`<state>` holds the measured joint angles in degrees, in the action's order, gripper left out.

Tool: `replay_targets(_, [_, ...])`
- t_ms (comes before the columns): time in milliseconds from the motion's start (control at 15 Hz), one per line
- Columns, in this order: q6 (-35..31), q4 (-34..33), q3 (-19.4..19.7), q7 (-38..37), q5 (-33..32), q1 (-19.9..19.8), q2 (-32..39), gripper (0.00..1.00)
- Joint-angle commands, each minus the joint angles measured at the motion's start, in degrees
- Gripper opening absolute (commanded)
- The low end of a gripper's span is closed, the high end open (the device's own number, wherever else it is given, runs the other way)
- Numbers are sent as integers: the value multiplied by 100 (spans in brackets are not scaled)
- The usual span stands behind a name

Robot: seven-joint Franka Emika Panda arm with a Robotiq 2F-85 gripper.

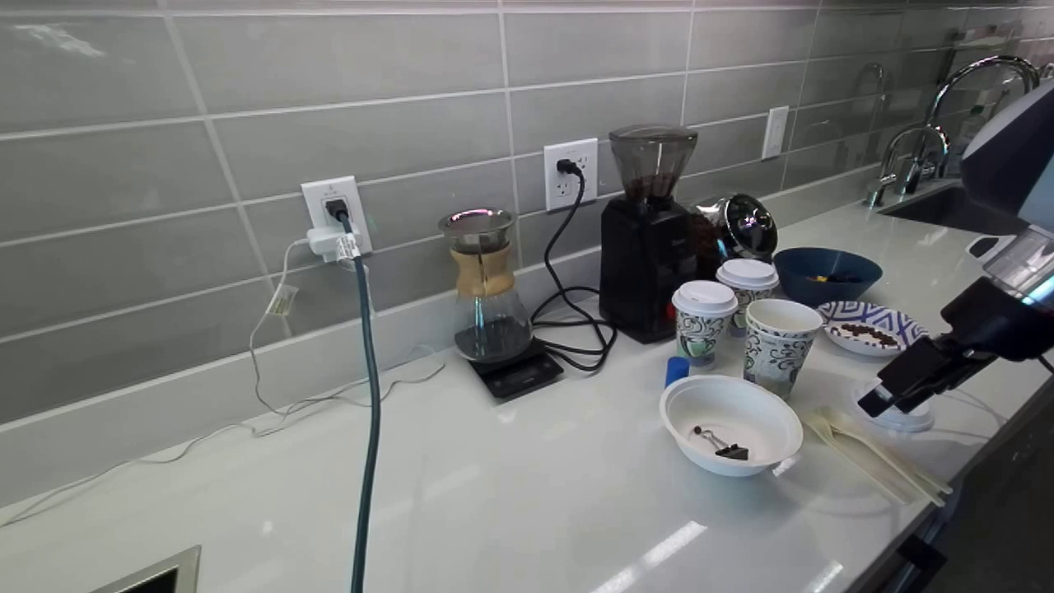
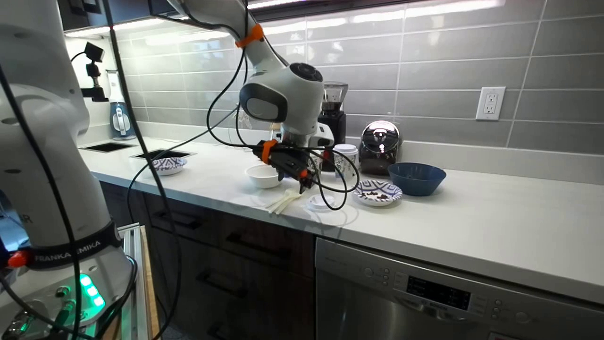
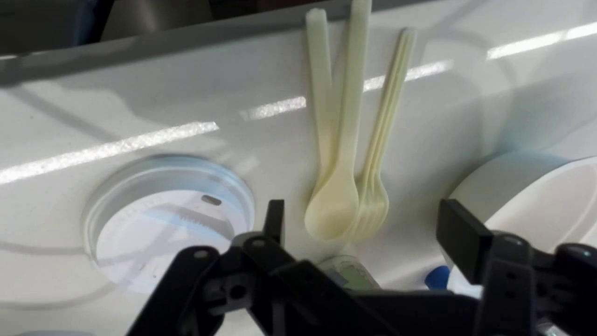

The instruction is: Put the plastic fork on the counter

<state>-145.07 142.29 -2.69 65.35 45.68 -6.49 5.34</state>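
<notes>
A pale plastic fork (image 3: 378, 205) lies on the white counter (image 3: 261, 70), beside and partly under a pale spoon (image 3: 332, 205). Another pale utensil handle (image 3: 319, 60) shows under the spoon; its head is hidden. The utensil bundle (image 1: 874, 461) lies near the counter's front edge in both exterior views (image 2: 282, 202). My gripper (image 3: 366, 224) is open and empty in the wrist view. Its fingers stand apart, above the counter, on either side of the spoon and fork heads. In both exterior views the gripper (image 1: 888, 402) hangs just above the heads of the utensils.
A white bowl (image 1: 687, 412) with a binder clip stands beside the utensils, and a white cup lid (image 3: 163, 233) lies on their other side. Paper cups (image 1: 778, 354), a blue cap (image 1: 677, 371), a patterned bowl (image 1: 897, 321) and a blue bowl (image 1: 823, 288) stand behind.
</notes>
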Motion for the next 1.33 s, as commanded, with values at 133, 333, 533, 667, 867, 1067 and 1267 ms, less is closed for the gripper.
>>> replay_targets(133, [-181, 254, 453, -1083, -1084, 4, -778, 100])
replay_targets(333, [44, 152, 791, -2477, -2255, -153, -1185, 100])
replay_targets(533, [375, -74, 968, -3748, -2841, -236, -1455, 100])
replay_targets(667, [499, -169, 620, -4571, -2976, -588, -1707, 100])
replay_targets(867, [1016, -467, 374, -5780, -3091, -827, -1928, 100])
replay_targets(1067, [870, -462, 850, -5558, -3013, -291, -1895, 100])
replay_targets(1267, [867, -436, 930, -5527, -2999, -232, -1862, 100])
